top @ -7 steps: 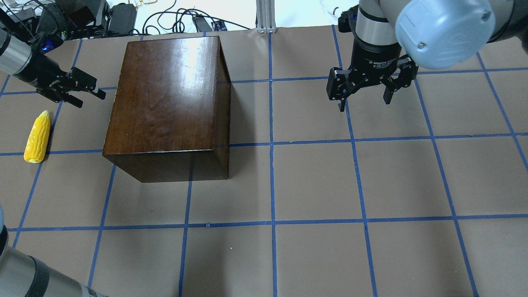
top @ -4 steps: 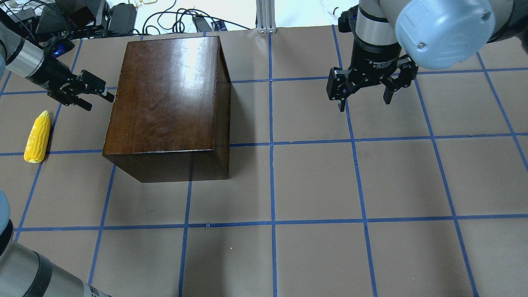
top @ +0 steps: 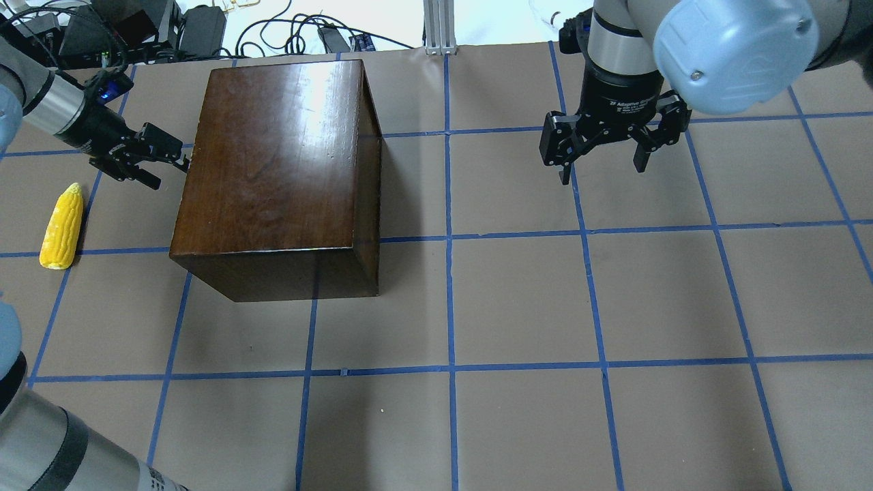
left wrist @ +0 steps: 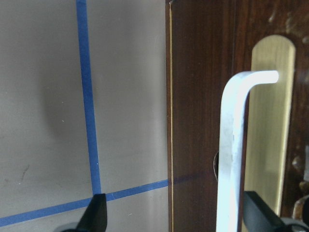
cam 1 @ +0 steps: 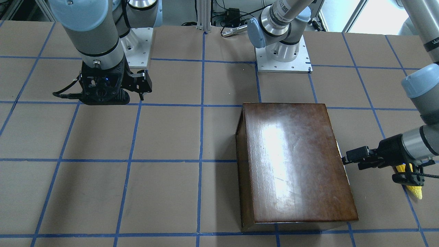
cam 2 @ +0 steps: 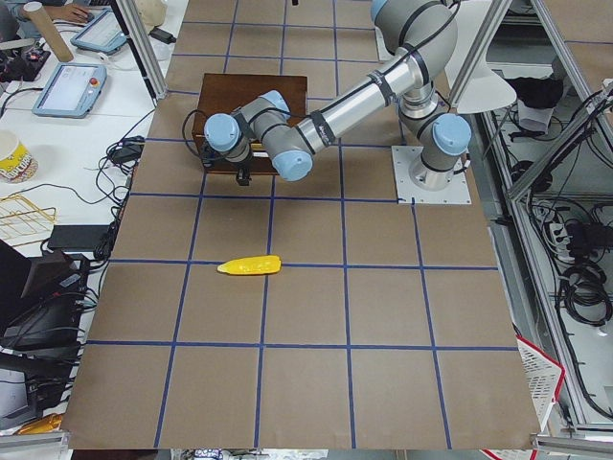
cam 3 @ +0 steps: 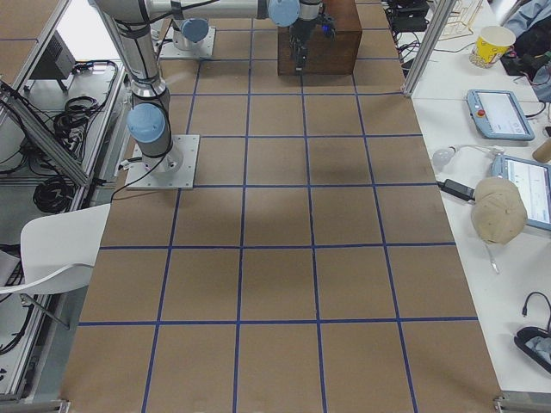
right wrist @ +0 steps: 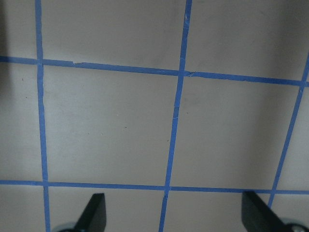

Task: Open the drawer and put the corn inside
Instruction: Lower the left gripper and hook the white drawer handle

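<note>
Overhead exterior: corn [top: 61,226], long axis near-vertical, tapered tip toward top.

Box [top: 273,177]: fills far-left counter [top: 518,300]. Left tool [top: 172,174]: at box's left face, fingers spread astride drawer pull [left wrist: 231,154]. Corn [top: 61,226]: near, apart from box. Right tool [top: 603,174]: spread, above bare counter, well apart from box.

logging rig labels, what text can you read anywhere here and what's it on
"Adaptive": white print on the black body of the right gripper, overhead view; the rest of that label is too small to read.
"W...": print on the left arm in the front view, cut off at the edge.
Box and corn: no text.
</note>
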`<action>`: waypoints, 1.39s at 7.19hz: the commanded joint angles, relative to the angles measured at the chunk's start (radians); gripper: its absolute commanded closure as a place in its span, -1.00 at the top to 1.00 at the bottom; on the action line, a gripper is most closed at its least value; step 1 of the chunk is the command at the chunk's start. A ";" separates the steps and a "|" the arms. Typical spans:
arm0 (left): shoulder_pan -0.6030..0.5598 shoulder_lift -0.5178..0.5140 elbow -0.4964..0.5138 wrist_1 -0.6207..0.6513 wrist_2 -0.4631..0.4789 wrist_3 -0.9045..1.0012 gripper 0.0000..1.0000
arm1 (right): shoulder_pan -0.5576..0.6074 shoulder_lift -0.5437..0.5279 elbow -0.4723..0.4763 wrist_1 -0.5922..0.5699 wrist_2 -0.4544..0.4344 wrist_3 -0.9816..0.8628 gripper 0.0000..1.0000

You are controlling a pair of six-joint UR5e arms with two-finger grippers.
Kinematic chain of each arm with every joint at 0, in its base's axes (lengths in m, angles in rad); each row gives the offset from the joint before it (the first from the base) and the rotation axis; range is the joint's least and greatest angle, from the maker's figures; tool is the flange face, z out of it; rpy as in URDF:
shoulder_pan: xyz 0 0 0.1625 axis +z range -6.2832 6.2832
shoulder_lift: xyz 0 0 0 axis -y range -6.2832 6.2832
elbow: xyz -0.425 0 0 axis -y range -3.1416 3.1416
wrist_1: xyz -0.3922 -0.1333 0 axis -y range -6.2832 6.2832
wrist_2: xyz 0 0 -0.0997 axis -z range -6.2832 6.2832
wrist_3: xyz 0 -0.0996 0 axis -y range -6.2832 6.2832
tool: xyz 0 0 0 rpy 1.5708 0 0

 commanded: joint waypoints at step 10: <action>0.003 -0.034 -0.011 0.007 0.030 0.001 1.00 | 0.000 0.000 0.000 0.000 0.001 0.000 1.00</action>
